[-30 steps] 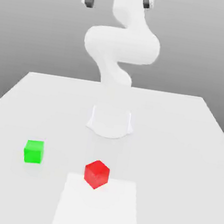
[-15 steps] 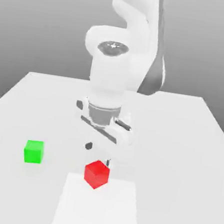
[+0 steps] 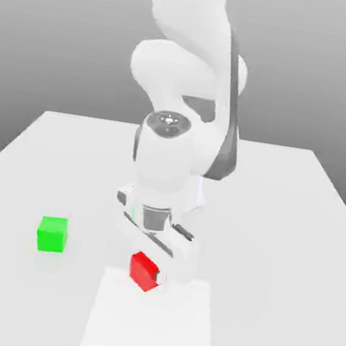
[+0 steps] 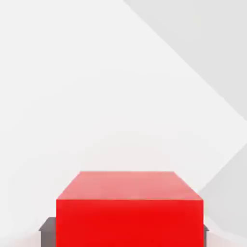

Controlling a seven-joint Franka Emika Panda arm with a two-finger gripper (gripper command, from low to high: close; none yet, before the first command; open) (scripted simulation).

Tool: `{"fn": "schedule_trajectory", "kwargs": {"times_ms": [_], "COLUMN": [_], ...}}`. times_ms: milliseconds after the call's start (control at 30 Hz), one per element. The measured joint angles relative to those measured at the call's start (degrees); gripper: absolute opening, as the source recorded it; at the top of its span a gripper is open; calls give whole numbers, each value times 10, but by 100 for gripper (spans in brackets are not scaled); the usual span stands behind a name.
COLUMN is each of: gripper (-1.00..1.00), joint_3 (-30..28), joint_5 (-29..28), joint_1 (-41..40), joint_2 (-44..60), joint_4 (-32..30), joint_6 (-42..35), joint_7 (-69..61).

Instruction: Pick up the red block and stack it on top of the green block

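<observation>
The red block (image 3: pixel 142 271) sits on the white table (image 3: pixel 278 223), at the far edge of a paler square patch. My gripper (image 3: pixel 148 268) has come down over it from above, and the hand covers the block's top. In the hand view the red block (image 4: pixel 128 212) fills the gap between the two dark finger pads (image 4: pixel 47 232), which press against its opposite sides. The block still rests on the table. The green block (image 3: pixel 52 234) stands alone on the table, towards the exterior view's left of the red one and well apart from it.
The paler square patch (image 3: pixel 150 321) runs from the red block to the table's near edge. The arm's base and bent links (image 3: pixel 186 77) rise behind the blocks. Open tabletop lies between the two blocks and across the exterior view's right half.
The arm swung down from high above the table until the hand sat over the red block, and the fingers went from wide open to closed on its sides. Neither block moved.
</observation>
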Motion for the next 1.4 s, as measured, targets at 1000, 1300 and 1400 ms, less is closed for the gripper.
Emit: {"fn": "schedule_trajectory", "kwargs": {"times_ms": [1000,1300,1400], "gripper": [-100,-100,-100], "joint_3": [-204,-235,-240], "joint_5": [-66,0,25], "joint_1": [-196,-157,-146], "joint_2": [-256,-188,-155], "joint_4": [-6,2,2], "joint_6": [-247,-189,-157], "joint_7": [-428,-489,-506]}}
